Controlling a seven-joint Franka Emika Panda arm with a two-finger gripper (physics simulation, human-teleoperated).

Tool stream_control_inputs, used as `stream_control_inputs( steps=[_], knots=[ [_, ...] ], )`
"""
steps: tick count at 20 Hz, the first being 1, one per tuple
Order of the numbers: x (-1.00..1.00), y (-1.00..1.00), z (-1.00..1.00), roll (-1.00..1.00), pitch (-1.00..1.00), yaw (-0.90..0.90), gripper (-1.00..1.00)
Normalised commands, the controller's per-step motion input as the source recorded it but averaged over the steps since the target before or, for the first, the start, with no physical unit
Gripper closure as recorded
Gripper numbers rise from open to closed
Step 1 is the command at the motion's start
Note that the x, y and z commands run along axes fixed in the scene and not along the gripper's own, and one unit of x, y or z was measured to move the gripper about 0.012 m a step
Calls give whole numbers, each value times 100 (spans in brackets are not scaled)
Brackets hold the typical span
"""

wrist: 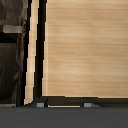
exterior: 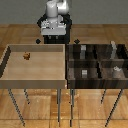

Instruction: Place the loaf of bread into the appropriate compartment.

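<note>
The loaf of bread (exterior: pixel 26 56) is a tiny orange-brown lump lying on the floor of the light tan tray (exterior: pixel 10 75), toward the exterior view's left and back. The compartment (exterior: pixel 80 76) is the near-left cell of the dark-brown bin and holds a small grey cube (exterior: pixel 85 73). My gripper (exterior: pixel 53 33) hangs high over the tray's back edge, well apart from the bread and to the exterior view's right of it. Its fingertips (wrist: pixel 40 104) stand apart in the wrist view with nothing between them, so my gripper (wrist: pixel 64 105) is open. The wrist view does not show the bread.
The bin's two back cells hold taller grey boxes (exterior: pixel 83 49) (exterior: pixel 114 48), and the near-right cell holds a small pale object (exterior: pixel 116 70). Dark dividers and raised walls ring every cell. The tray has raised tan walls. Both containers stand on thin legs over a wooden floor.
</note>
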Motion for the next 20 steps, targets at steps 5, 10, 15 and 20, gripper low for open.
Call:
stream_control_inputs(
  steps=[5,10,15,20],
  knots=[
    [0,-20,0,0,0,0,-100],
    [0,-80,0,0,0,0,-100],
    [0,-100,0,0,0,0,-100],
    [0,-100,0,0,0,0,-100]
  ],
)
